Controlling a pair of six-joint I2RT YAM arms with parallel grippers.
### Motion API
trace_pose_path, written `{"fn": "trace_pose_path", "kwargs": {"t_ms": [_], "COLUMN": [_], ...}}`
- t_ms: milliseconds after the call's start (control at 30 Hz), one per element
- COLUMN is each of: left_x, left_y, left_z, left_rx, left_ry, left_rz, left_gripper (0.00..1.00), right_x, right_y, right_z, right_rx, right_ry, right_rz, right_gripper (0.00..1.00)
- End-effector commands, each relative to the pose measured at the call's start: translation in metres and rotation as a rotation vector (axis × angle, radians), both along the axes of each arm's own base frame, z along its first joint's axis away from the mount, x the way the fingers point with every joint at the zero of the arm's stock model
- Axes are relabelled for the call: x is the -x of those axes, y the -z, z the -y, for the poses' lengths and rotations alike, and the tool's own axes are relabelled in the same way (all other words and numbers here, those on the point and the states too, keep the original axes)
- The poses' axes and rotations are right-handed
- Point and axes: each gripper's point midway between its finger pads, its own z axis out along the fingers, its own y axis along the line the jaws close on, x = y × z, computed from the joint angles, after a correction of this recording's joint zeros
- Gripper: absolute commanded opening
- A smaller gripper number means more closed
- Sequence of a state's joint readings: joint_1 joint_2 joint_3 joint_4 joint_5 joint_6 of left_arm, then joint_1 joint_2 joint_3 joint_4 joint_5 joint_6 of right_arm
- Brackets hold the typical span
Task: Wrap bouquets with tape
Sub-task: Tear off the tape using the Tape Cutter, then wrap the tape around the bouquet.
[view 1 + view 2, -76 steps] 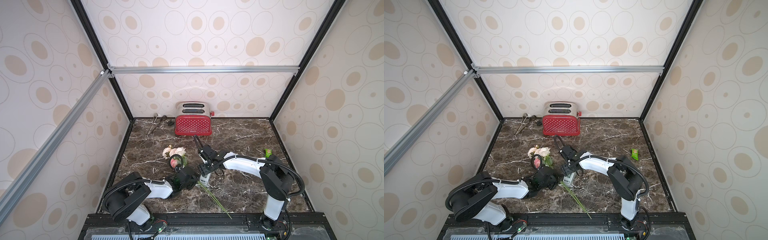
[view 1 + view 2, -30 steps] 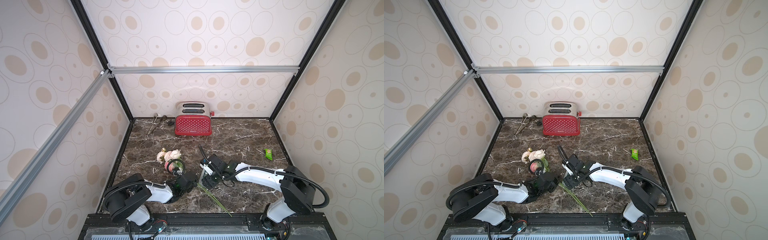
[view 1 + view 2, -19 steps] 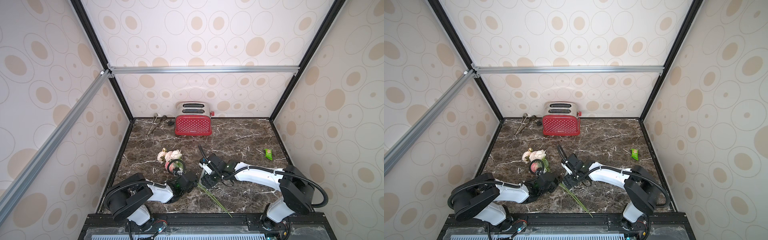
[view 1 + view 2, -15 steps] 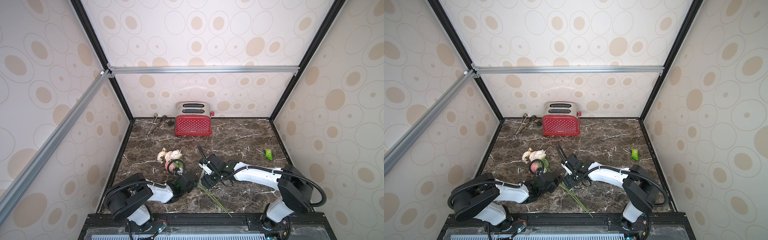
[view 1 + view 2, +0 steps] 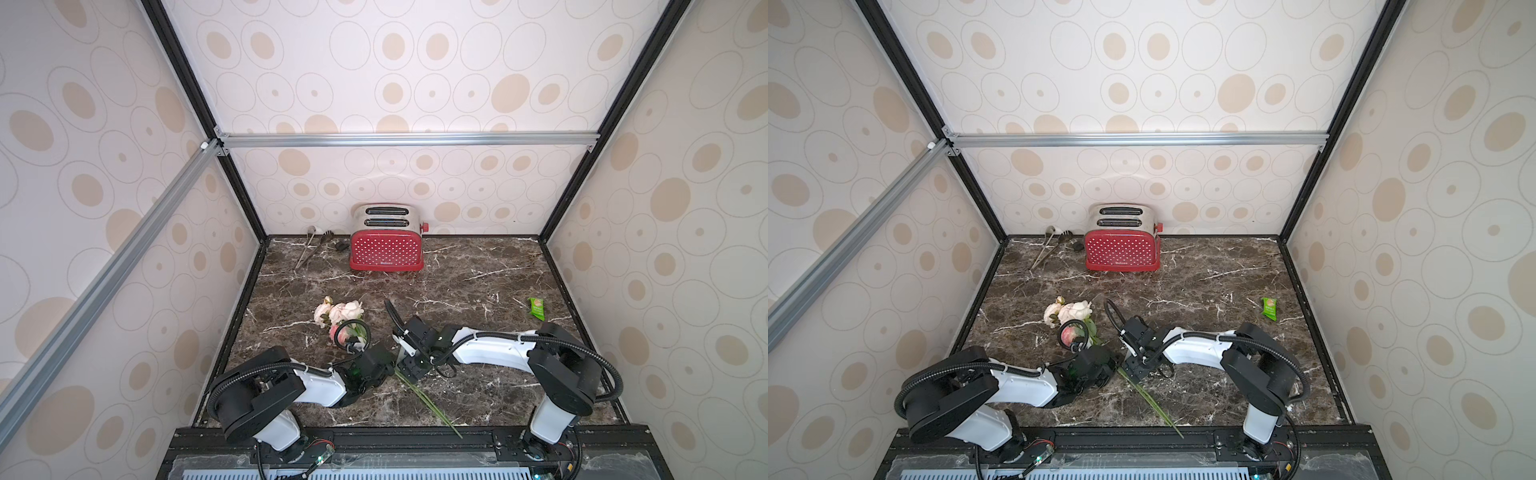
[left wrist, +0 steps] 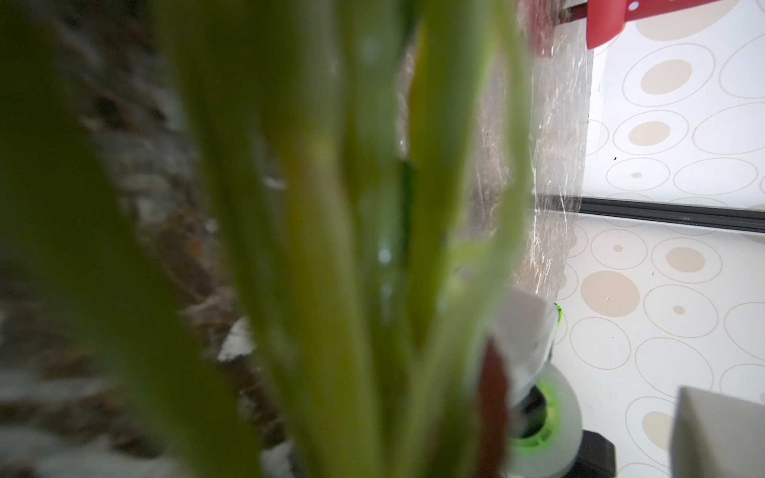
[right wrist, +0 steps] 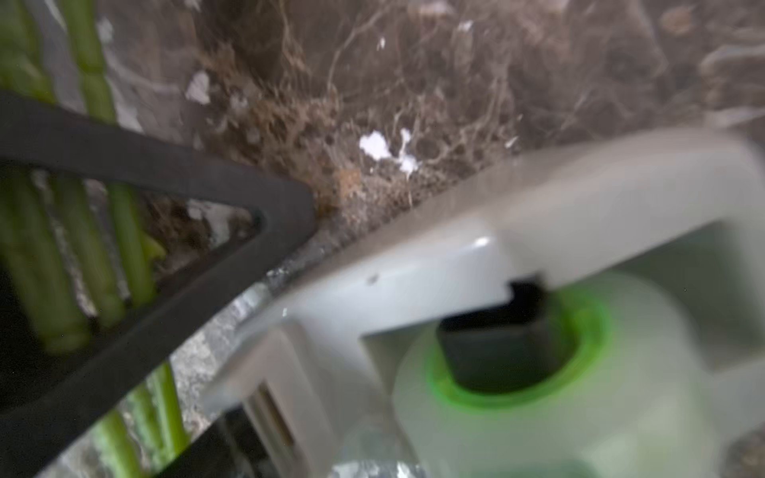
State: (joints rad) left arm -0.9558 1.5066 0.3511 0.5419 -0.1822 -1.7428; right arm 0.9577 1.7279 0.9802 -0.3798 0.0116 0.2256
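The bouquet [image 5: 338, 313] lies slanted on the tabletop [image 5: 478, 282], its blooms [image 5: 1069, 311] toward the back and its stems [image 5: 428, 403] reaching to the front edge. The left gripper [image 5: 388, 369] sits on the stems just below the leaves. Its jaws are pressed together and, as I judge it, they pinch the bundle of stems, which fills the left wrist view.

The right gripper [image 5: 409, 365] is just beside it. Its jaws stand wide, closed on the body of the tape dispenser [image 7: 455, 265], with the roll [image 7: 538, 414] in its middle. A strip of clear tape [image 6: 554, 165] hangs stretched near the stems.

The bouquet is probably very light. The stems look thin and springy, so they may spread or slide apart, and a hold low under the leaves, where they are close together, seems best. The blooms look soft and should not be squeezed. The dispenser seems to be hard, smooth plastic, so it is better gripped across its flat sides. The tape is thin and sticky and can easily fold onto itself.
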Motion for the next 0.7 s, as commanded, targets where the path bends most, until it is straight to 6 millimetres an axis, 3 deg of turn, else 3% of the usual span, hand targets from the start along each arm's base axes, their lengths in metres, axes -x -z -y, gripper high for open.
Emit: {"fn": "trace_pose_path", "kwargs": {"t_ms": [0,133,433,567,667], "left_x": [0.000,-0.009,-0.053,-0.073,-0.084], "left_y": [-0.008,-0.024,-0.075,-0.097,-0.112], "left_z": [-0.005,-0.014,-0.023,-0.019,-0.014], "left_rx": [0.007,0.003,-0.012,0.005,0.024], "left_ry": [-0.018,-0.031,-0.046,-0.040,-0.023], "left_rz": [0.009,0.036,0.139,0.196,0.241], "left_gripper": [0.00,0.00,0.00,0.00,0.00], "right_x": [0.000,-0.010,-0.031,-0.025,-0.024], "right_y": [0.003,-0.035,-0.117,-0.156,-0.170], "right_z": [0.017,0.015,0.023,-0.004,-0.019], "right_rx": [0.053,-0.008,-0.182,-0.443,-0.576], "right_ry": [0.039,0.041,0.075,0.011,-0.014], "right_rz": [0.005,0.058,0.086,-0.051,-0.152], "right_gripper": [0.83,0.85,0.84,0.65,0.57]}}
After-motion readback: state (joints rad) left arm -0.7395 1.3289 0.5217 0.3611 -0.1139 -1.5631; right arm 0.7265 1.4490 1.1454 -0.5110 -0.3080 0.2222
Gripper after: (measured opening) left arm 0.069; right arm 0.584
